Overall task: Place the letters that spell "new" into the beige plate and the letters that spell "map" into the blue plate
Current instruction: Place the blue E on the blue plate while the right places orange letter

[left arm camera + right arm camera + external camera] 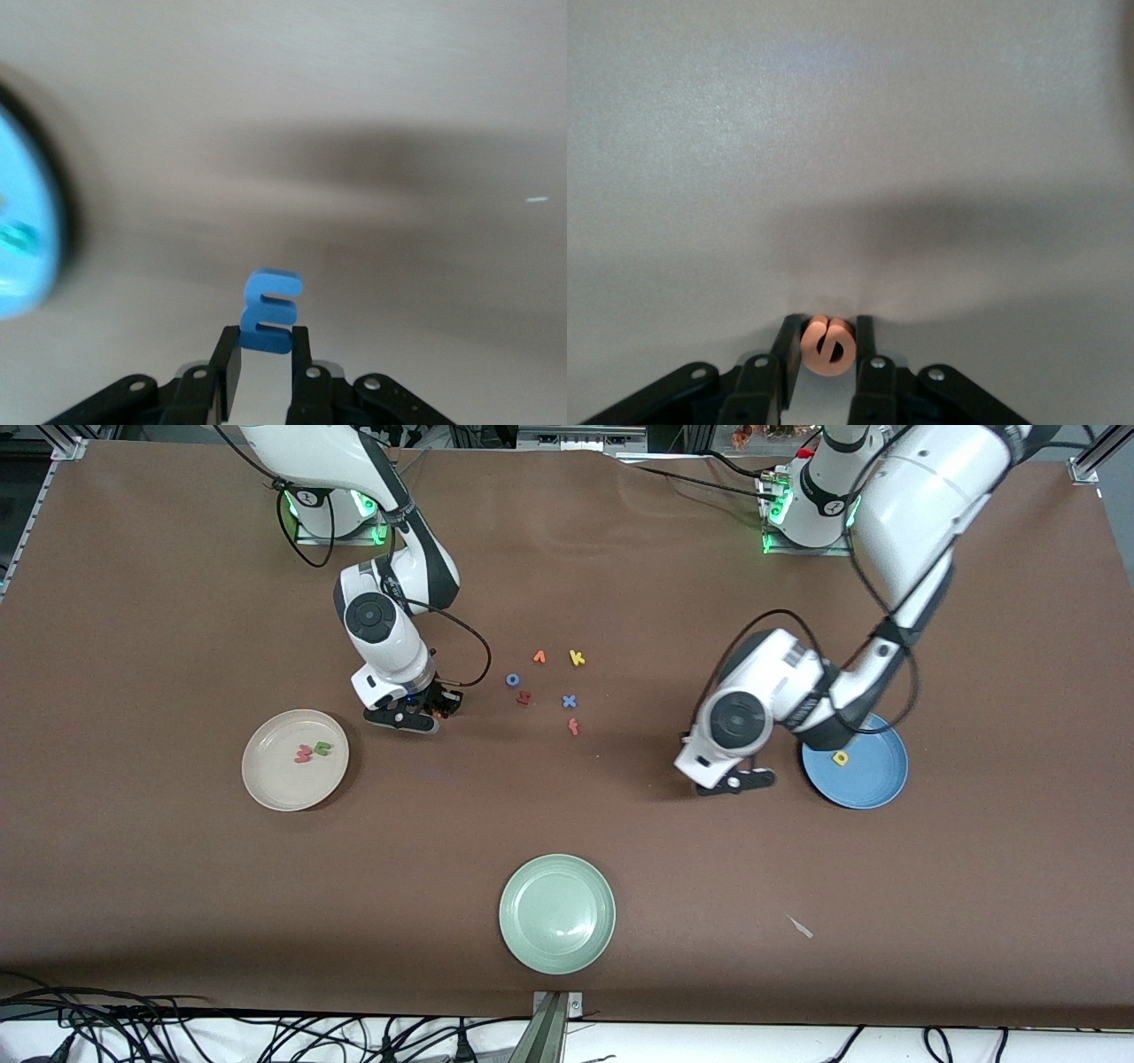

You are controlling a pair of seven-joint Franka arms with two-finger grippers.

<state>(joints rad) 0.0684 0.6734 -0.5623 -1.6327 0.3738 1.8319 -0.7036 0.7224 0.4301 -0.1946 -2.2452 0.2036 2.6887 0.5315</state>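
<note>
My right gripper [828,322] is shut on the orange round e [827,345], low on the bare table. In the front view the right gripper [415,714] sits beside the beige plate [275,779], which holds the pinkish-red w [304,754] and the green n [322,748]. My left gripper [266,335] is shut on the blue m [268,312], which stands up between its fingers. The left gripper [740,781] hangs next to the blue plate [873,784], where a yellow letter [840,758] lies. The left wrist view shows the blue plate [27,274] with a teal letter [18,237] on it.
Several loose letters lie mid-table between the arms: an orange one [539,657], a yellow k [577,658], a blue o [512,679], a dark red one [524,698], a blue x [569,701] and an orange-red one [573,727]. A pale green plate [556,948] sits nearest the front camera.
</note>
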